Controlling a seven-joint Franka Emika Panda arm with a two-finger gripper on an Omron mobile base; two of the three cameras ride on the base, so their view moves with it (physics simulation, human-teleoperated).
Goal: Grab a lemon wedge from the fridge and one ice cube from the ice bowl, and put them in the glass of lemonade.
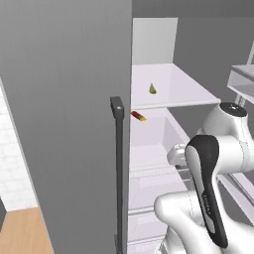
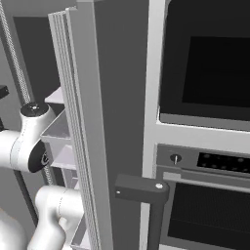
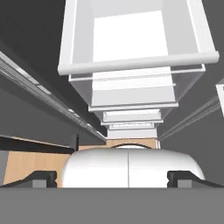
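The fridge (image 1: 69, 124) stood open, its grey door swung out with the long dark bar handle (image 1: 118, 168) facing the left base camera. Inside, a small yellow-green lemon wedge (image 1: 153, 89) sat alone on the upper white shelf (image 1: 173, 84). Below it, in the compartment under the shelf, lay a small red-and-yellow item (image 1: 138, 116) that I could not identify. In the hand view the hand (image 3: 112, 177) pointed down along the stack of white shelves and a clear drawer (image 3: 135, 52), with its fingertips (image 3: 41, 177) spread fully apart and nothing between them. In the right base view the black wall oven (image 2: 205, 127) stood just beside the fridge.

The main risk looked to be the reach. The wedge sat above where the hand was aimed, and the arm's elbow (image 1: 208, 163) was folded close to the shelf fronts, so lifting and turning could have knocked the shelf edge or the door. The wedge was also small and tapered. A closing pinch slightly off centre could have squirted it toward the back of the shelf.
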